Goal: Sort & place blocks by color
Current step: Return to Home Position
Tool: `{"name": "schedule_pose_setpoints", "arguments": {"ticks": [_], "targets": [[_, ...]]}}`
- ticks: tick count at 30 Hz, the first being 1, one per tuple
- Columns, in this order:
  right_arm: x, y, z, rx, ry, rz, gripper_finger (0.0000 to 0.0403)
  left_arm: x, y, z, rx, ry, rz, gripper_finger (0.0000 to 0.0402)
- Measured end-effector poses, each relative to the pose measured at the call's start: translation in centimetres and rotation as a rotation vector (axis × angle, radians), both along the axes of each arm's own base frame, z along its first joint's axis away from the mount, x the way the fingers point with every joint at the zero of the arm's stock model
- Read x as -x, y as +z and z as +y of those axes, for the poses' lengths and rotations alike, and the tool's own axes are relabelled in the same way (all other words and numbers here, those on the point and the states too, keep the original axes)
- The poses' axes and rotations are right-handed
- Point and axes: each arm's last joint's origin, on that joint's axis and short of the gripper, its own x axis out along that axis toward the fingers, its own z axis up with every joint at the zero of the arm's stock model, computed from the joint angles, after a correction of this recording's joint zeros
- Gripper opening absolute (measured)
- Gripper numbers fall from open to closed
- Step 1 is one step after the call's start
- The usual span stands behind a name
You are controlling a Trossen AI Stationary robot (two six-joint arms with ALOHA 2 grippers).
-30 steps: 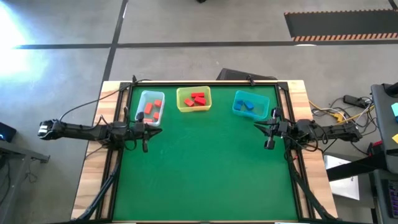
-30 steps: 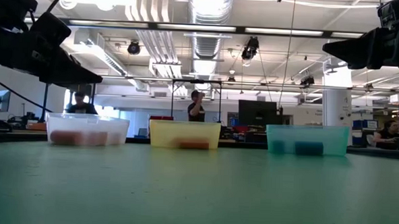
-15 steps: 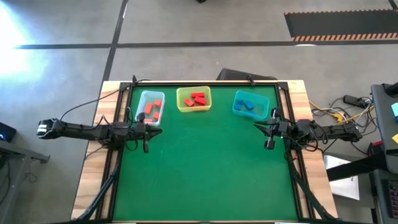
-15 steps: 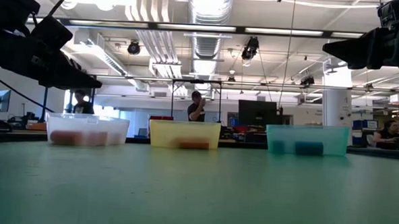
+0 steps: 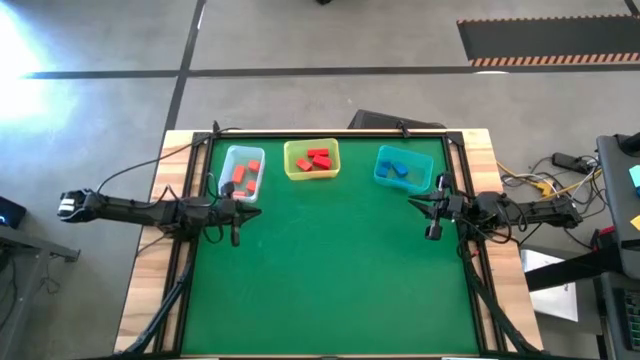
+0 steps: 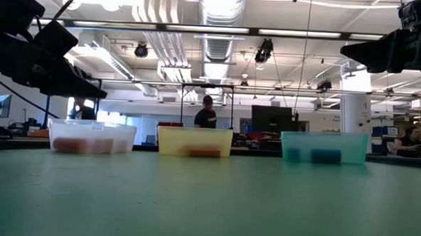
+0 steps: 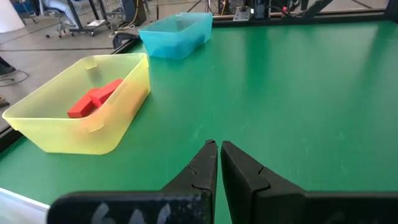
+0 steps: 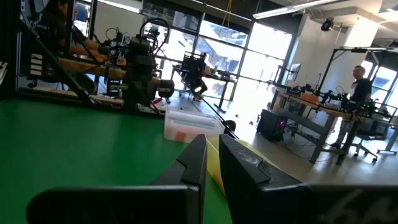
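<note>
Every block I can see lies inside a bin along the table's far edge. Orange-red blocks (image 5: 243, 176) rest in the clear bin (image 5: 228, 185), red blocks (image 5: 316, 159) (image 7: 93, 101) in the yellow bin (image 5: 291, 166) (image 7: 118, 134), and blue blocks (image 5: 399, 168) in the teal bin (image 5: 380, 176) (image 7: 177, 34). My left gripper (image 5: 248, 212) (image 7: 217, 146) hovers shut above the cloth just near of the clear bin. My right gripper (image 5: 414, 204) (image 8: 211, 142) hovers shut near the teal bin's near side. Neither carries a block.
Green cloth (image 5: 330, 270) spreads from the bins to the near edge with nothing on it. A wooden border and dark rails (image 5: 178, 250) frame the table. Cables lie on the floor at the right (image 5: 540, 185). People (image 6: 205, 116) stand in the room beyond the table.
My left gripper has dipped slightly in the low view. The right arm has kept still. The blocks and bins have stayed put.
</note>
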Motion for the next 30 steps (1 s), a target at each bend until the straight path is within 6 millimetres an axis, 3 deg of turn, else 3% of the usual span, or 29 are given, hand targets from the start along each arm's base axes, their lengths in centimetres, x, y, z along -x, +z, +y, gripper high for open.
{"name": "schedule_pose_setpoints", "arguments": {"ticks": [30], "targets": [[-0.01,-0.02,0.0,0.0,0.0,0.001,0.0034,-0.26,-0.88,-0.01,-0.004,0.0,0.09,0.0006]]}}
